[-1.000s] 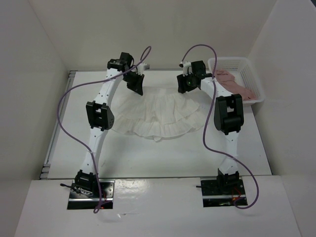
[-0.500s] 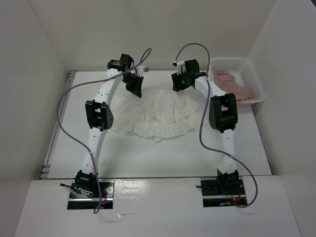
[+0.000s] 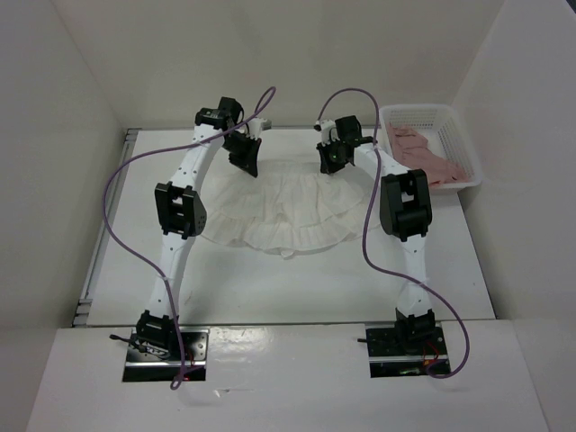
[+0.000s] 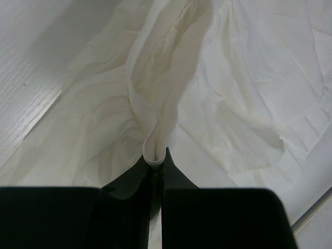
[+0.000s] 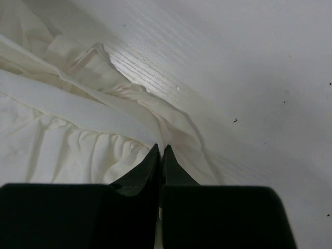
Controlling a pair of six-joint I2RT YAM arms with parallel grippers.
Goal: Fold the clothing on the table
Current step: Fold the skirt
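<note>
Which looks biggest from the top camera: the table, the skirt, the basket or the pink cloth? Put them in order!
Largest to smallest:
1. table
2. skirt
3. basket
4. pink cloth, which lies inside the basket, so it looks smaller than it.

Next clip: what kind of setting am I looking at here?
Most likely a lab-style robot test cell, not a home: a white table boxed in by plain white panels, a left arm and right arm bolted at the near edge, with the clothing and a lattice basket as props.

Bright, diffuse light; soft shadows; glare on table (image 5: pixel 174 78).
</note>
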